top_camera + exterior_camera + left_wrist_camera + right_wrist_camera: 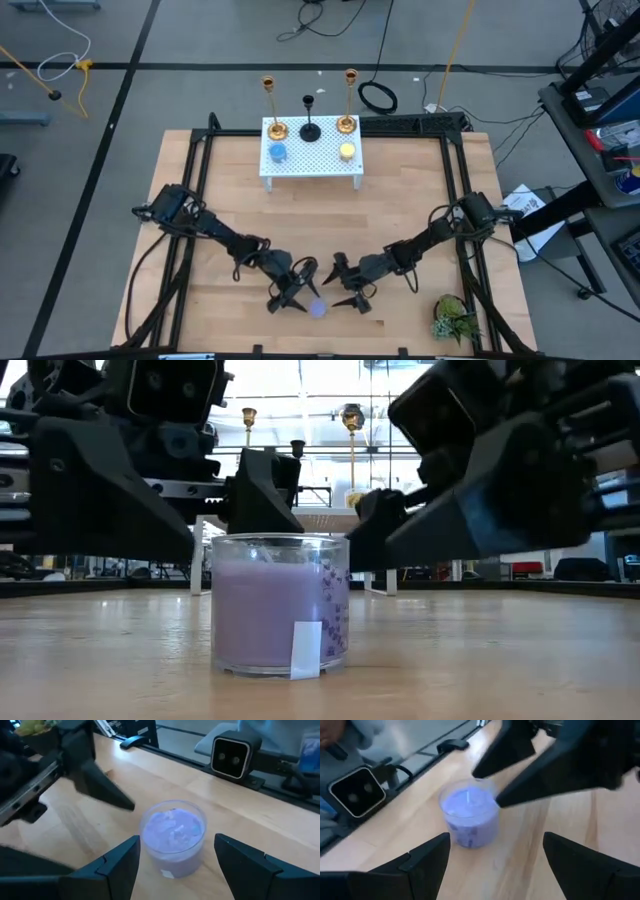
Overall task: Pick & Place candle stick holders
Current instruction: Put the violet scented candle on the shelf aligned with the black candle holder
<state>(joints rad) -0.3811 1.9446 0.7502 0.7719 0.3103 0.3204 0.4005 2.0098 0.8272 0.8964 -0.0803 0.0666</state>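
Observation:
The purple glass cup stands upright on its base on the wooden table near its front edge; it also shows in the low view. My left gripper is open, and its fingers stand on either side of the cup without touching it. My right gripper is open and empty, and the cup lies a little ahead of its fingers. Two tall gold sticks, a black stick, a blue cup and a yellow cup stand on a white perforated stand at the far edge.
A green plant sprig lies at the table's near right corner. A black frame runs along the table's sides. A small camera sits at the front edge. Bare wood lies between the stand and the grippers.

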